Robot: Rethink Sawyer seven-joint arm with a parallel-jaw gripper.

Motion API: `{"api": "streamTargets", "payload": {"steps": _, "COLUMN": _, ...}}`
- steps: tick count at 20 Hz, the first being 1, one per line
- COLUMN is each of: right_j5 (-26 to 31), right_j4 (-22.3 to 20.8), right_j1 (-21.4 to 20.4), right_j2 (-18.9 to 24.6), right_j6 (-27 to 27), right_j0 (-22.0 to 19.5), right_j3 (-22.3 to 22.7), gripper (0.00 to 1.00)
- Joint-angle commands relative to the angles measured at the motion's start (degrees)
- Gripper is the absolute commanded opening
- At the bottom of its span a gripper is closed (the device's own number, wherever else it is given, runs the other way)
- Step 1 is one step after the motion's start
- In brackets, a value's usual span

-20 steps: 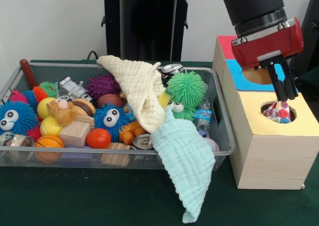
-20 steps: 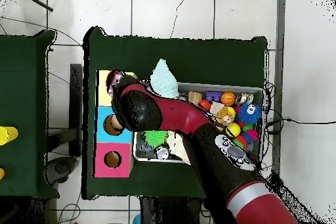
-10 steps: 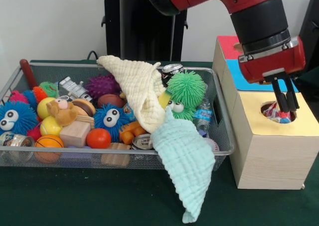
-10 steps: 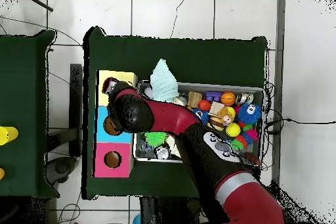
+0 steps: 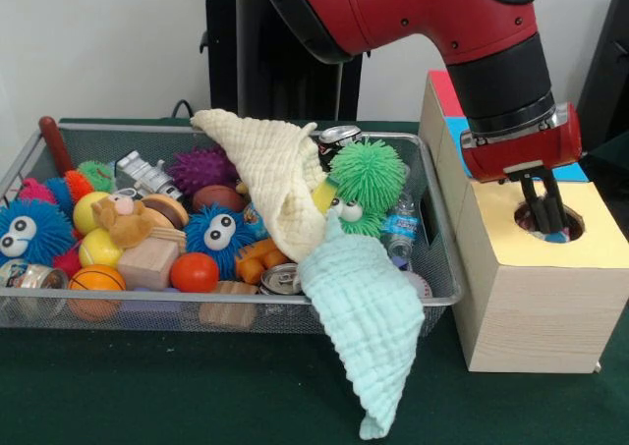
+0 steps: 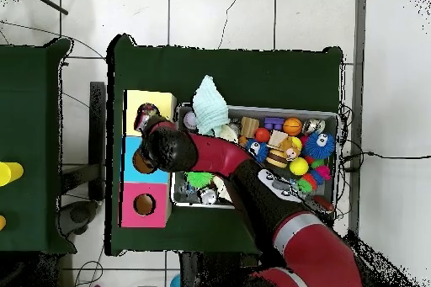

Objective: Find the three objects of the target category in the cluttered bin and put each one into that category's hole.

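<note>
The gripper (image 5: 543,209) reaches into the hole (image 5: 548,223) in the yellow top of the box (image 5: 531,288), right of the bin (image 5: 432,268). Fingers close together; a blue-and-red scrap (image 5: 556,236) shows beneath, grasp unclear.

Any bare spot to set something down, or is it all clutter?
Free: green table in front of the wire bin, left of the hanging mint cloth; also the yellow box top beside its hole. Crowded: the bin is packed with toys, and the gripper reaches into the yellow hole.
</note>
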Motion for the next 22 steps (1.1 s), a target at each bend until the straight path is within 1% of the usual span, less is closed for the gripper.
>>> {"api": "streamTargets", "payload": {"steps": 1, "right_j5": 9.5, "right_j4": 2.4, "right_j1": 3.5, "right_j2": -2.5, "right_j6": 4.8, "right_j0": -0.4, "right_j3": -4.3, "gripper": 0.0}}
{"api": "streamTargets", "payload": {"steps": 5, "right_j5": 10.6, "right_j4": 2.5, "right_j1": 5.5, "right_j2": -2.8, "right_j6": 4.6, "right_j0": -0.4, "right_j3": -5.6, "gripper": 0.0}}
{"api": "streamTargets", "payload": {"steps": 9, "right_j5": 11.7, "right_j4": 2.4, "right_j1": 8.7, "right_j2": -4.5, "right_j6": 4.0, "right_j0": 0.6, "right_j3": -8.5, "gripper": 0.0}}
{"api": "streamTargets", "payload": {"steps": 12, "right_j5": 10.3, "right_j4": 1.6, "right_j1": 11.2, "right_j2": -6.2, "right_j6": 3.7, "right_j0": 1.6, "right_j3": -11.3, "gripper": 0.0}}
{"api": "streamTargets", "payload": {"steps": 14, "right_j5": 9.0, "right_j4": 0.9, "right_j1": 11.8, "right_j2": -6.6, "right_j6": 3.7, "right_j0": 1.8, "right_j3": -12.2, "gripper": 0.0}}
{"api": "streamTargets", "payload": {"steps": 16, "right_j5": 9.6, "right_j4": 0.9, "right_j1": 11.8, "right_j2": -6.7, "right_j6": 3.9, "right_j0": 1.8, "right_j3": -12.6, "gripper": 0.0}}
{"api": "streamTargets", "payload": {"steps": 22, "right_j5": 9.9, "right_j4": 0.4, "right_j1": 11.7, "right_j2": -6.1, "right_j6": 4.2, "right_j0": 1.2, "right_j3": -11.9, "gripper": 0.0}}
